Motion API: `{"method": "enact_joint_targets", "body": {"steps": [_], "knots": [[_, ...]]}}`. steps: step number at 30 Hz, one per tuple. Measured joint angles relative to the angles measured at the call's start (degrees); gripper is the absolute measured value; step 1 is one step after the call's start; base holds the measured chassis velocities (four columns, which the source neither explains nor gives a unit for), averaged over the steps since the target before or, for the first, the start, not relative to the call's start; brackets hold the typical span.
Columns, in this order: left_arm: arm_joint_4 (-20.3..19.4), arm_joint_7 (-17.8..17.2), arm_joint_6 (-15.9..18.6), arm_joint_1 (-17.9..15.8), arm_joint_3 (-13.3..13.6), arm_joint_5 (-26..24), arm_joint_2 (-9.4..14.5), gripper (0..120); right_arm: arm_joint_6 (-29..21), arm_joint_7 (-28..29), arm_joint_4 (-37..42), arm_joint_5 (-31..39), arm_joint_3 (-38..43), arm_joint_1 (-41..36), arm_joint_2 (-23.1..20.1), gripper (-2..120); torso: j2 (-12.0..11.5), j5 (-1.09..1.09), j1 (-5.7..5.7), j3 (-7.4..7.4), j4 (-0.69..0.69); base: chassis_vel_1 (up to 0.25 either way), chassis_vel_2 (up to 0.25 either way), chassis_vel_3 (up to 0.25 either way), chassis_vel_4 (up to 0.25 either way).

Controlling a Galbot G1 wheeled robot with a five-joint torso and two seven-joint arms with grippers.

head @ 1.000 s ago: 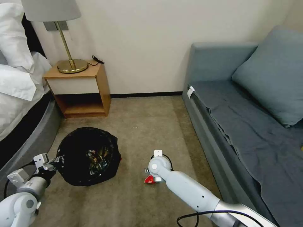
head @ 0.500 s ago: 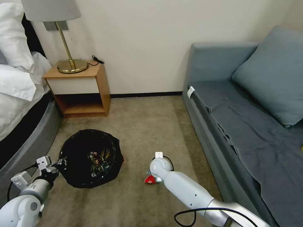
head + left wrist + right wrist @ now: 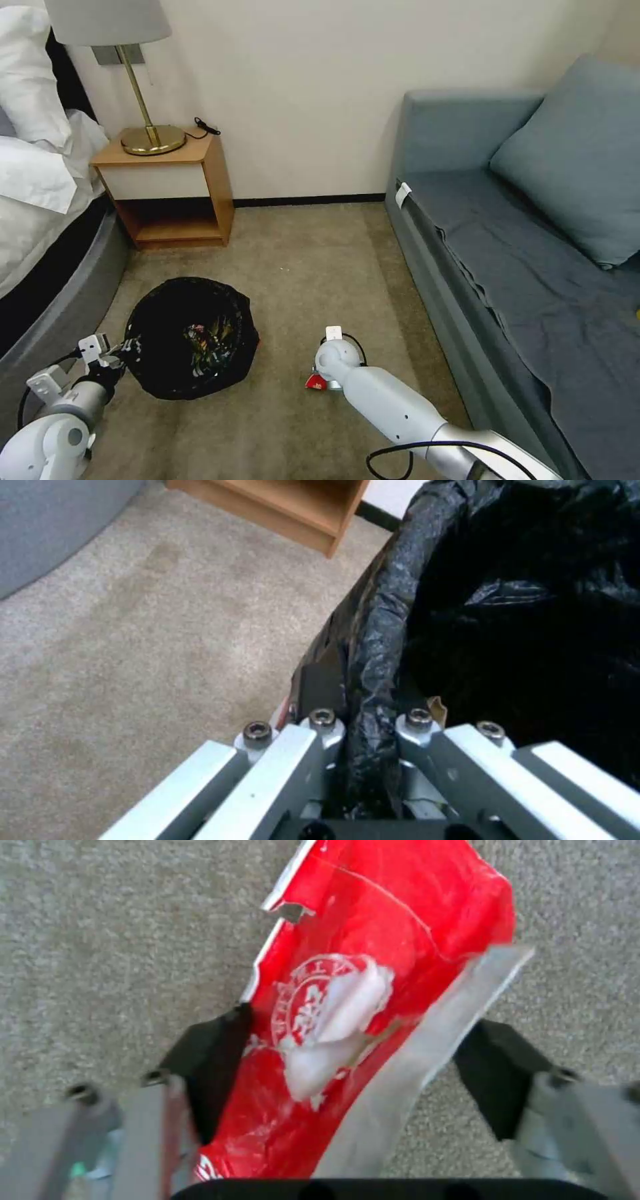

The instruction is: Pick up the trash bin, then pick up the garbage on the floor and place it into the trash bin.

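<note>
At the lower left of the head view, the fingers of the left gripper point(image 3: 123, 348) are seen clamped on the bag-lined rim of the trash bin point(image 3: 190, 337), the black plastic being pinched between them in the left wrist view point(image 3: 365, 760). The bin is held over the carpet point(image 3: 300, 267), with wrappers visible inside it. At lower centre, the right gripper point(image 3: 319, 381) is lowered to the carpet with its fingers point(image 3: 213, 1060) set apart on either side of a red-and-white wrapper point(image 3: 373, 1005), which is seen lying flat between them, not yet pinched. A nightstand point(image 3: 170, 190) is seen at upper left, a sofa point(image 3: 507, 267) at right.
</note>
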Motion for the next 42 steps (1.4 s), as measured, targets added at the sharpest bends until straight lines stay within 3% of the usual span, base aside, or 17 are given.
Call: {"method": "enact_joint_targets", "body": {"steps": [4, 15, 18, 26, 30, 39, 42], "knots": [[0.3, 0.0, 0.0, -0.2, 0.0, 0.0, 0.0, 3, 0.1, -0.5, 0.0, -0.4, 0.0, -0.1, 0.0, 50, 0.0, 0.0, 0.0, 0.0, 0.0, 0.0, 0.0, 0.0, 0.0], [0.4, 0.2, 0.0, 0.1, -0.3, -0.2, 0.3, 3, 0.9, -0.6, 0.9, -1.0, -0.1, -0.2, -0.4, 15, 0.0, 0.0, 0.0, 0.0, 0.0, 0.0, 0.0, 0.0, 0.0], [0.4, 0.3, 0.0, 0.1, -0.3, -0.2, 0.5, 3, 1.3, -0.2, 2.3, -0.9, -0.1, 0.0, -0.9, 0, 0.0, 0.0, 0.0, 0.0, 0.0, 0.0, 0.0, 0.0, 0.0], [-0.2, 0.2, 0.4, 0.5, -0.1, -0.4, 0.6, 3, 3.4, 1.5, 9.1, 0.3, 0.5, 0.7, -3.5, 0, 0.0, 0.0, 0.0, 0.0, -0.01, 0.0, 0.0, 0.0, 0.0], [-0.4, 0.1, 0.8, 1.0, 0.1, -0.8, 0.6, 3, 6.8, 1.5, 15.8, -1.7, 0.9, 1.0, -5.7, 0, 0.0, 0.01, 0.0, 0.0, 0.0, 0.0, 0.0, 0.0, 0.0], [-0.7, -0.3, 2.4, 1.1, 1.3, -1.0, 0.6, 3, 18.5, -3.7, 27.3, -12.7, -0.2, 3.2, -8.2, 0, 0.0, 0.01, 0.0, -0.01, 0.0, 0.0, 0.0, 0.0, 0.0], [-0.9, -0.7, 4.1, 1.0, 2.1, -1.1, 0.7, 3, 24.4, -8.6, 32.5, -16.8, -2.5, 4.3, -8.7, 0, 0.0, 0.0, 0.0, 0.0, 0.0, 0.0, 0.0, 0.0, 0.0]]}}
